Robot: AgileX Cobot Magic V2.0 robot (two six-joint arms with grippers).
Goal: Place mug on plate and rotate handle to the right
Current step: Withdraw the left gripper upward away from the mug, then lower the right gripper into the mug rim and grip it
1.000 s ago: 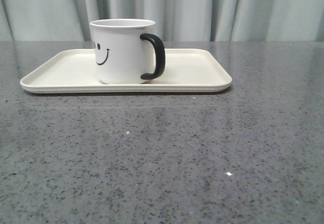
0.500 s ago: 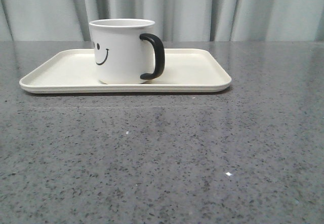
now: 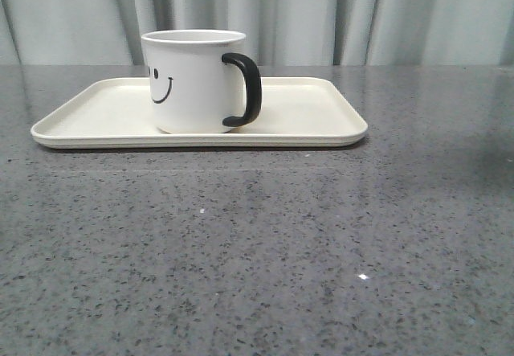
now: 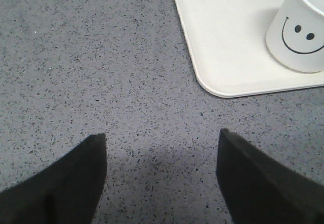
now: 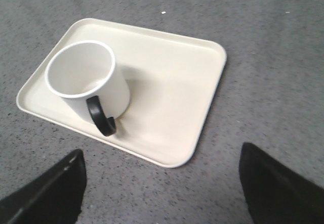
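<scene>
The white mug with a black smiley face stands upright on the cream plate, left of its middle. Its black handle points to the right in the front view. Neither gripper shows in the front view. In the left wrist view my left gripper is open and empty over bare table, apart from the plate and mug. In the right wrist view my right gripper is open and empty, short of the plate; the mug and handle are in plain sight.
The grey speckled table stretches from the plate to the front edge of the view. Pale grey curtains hang behind the table's far edge.
</scene>
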